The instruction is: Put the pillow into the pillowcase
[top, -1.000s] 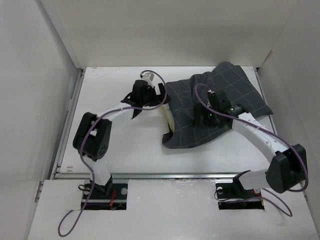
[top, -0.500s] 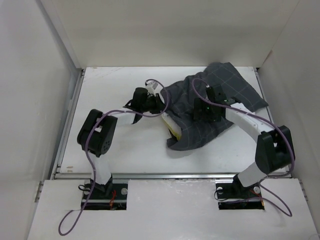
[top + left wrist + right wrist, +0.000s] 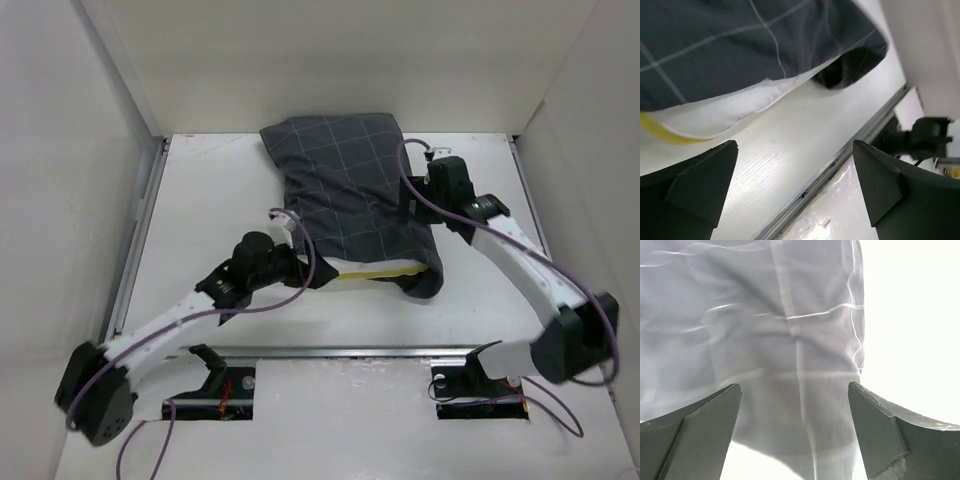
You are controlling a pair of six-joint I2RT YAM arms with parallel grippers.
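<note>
The pillowcase [image 3: 350, 185], dark grey with a thin light check, lies from the back wall toward the near edge and covers most of the pillow. Only a cream strip of the pillow [image 3: 372, 271] shows at the case's near opening. In the left wrist view the pillow [image 3: 715, 112] pokes out white with a yellow edge under the pillowcase [image 3: 740, 45]. My left gripper [image 3: 308, 274] is open beside that near left corner, and my left gripper [image 3: 795, 195] has only bare table between its fingers. My right gripper [image 3: 408, 206] is open over the pillowcase's right side. Washed-out pillowcase fabric [image 3: 790, 340] fills the view behind my right gripper [image 3: 795, 435].
White walls close in the table [image 3: 220, 200] on the left, back and right. A metal rail [image 3: 330, 351] runs along the near edge, also visible as the rail [image 3: 840, 165] in the left wrist view. The right arm's base [image 3: 920, 140] shows beyond it.
The pillowcase with the pillow has swung from the right side to lie back-to-front in the middle. My left arm has stretched toward its near corner; the right gripper has shifted to its right side.
</note>
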